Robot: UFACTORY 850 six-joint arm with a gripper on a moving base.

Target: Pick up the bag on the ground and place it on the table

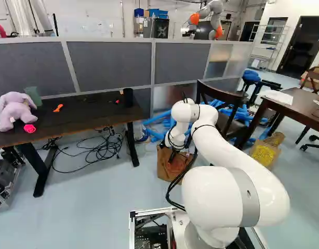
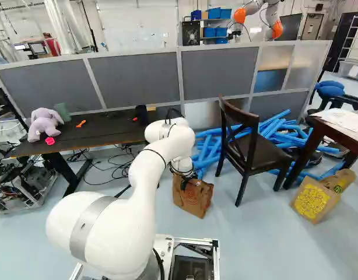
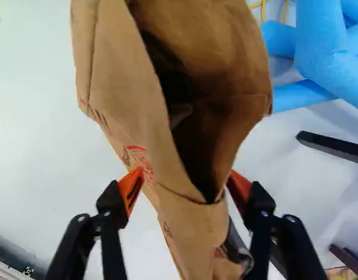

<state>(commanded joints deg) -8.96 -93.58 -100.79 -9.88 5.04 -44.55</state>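
My gripper (image 2: 183, 174) reaches down to the brown paper bag (image 2: 192, 198), which stands on the floor. In the left base view the same bag (image 1: 171, 167) shows below the wrist. Seen from the wrist, the gripper (image 3: 186, 189) is open, its orange pads on opposite sides of the narrow end of the bag (image 3: 123, 87). The bag's mouth gapes, with a dark inside; whether either pad touches the paper I cannot tell. A dark table (image 1: 71, 111) stands at the left of the left base view.
Blue foam tubes (image 2: 272, 137) lie behind the bag, beside a dark chair (image 2: 249, 151). Another table (image 2: 342, 125) and a second paper bag (image 2: 313, 200) are at the right. The dark table holds a purple plush toy (image 1: 15, 108). Cables (image 1: 100, 150) lie under it. Another robot (image 1: 209, 18) stands beyond the partition.
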